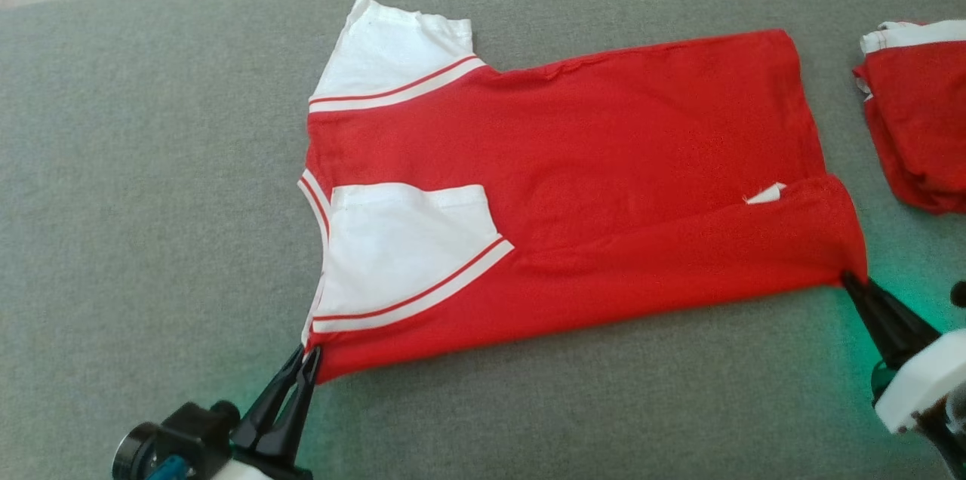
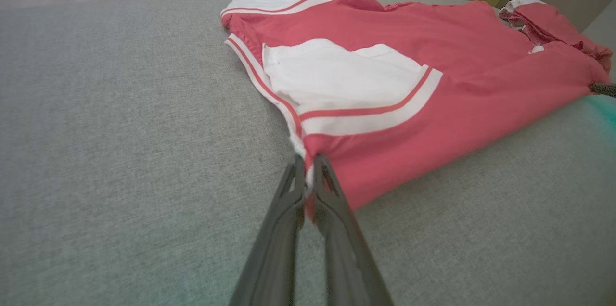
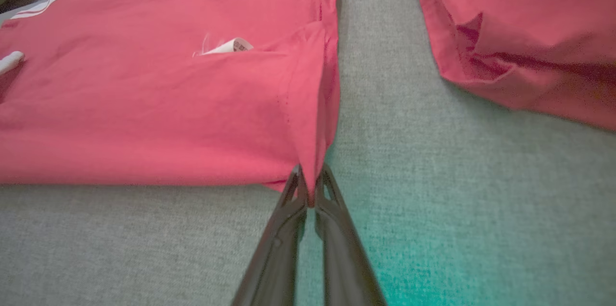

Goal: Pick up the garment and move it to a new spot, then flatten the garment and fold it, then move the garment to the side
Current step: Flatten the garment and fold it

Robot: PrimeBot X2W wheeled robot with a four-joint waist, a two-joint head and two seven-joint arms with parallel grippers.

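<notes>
red and white garment (image 1: pixel 573 163) is lying flat on the grey couch cushion (image 1: pixel 151 201), left gripper (image 1: pixel 308 356) clamped on its near collar-side corner and right gripper (image 1: pixel 847 278) pinching the near hem corner, another folded red garment (image 1: pixel 917 125) sits off right

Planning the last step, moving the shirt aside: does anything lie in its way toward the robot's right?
Yes: another red garment lies on the grey cushion to the right of the shirt, a bare strip between them. The left gripper and right gripper are shut on the shirt's near corners.
</notes>
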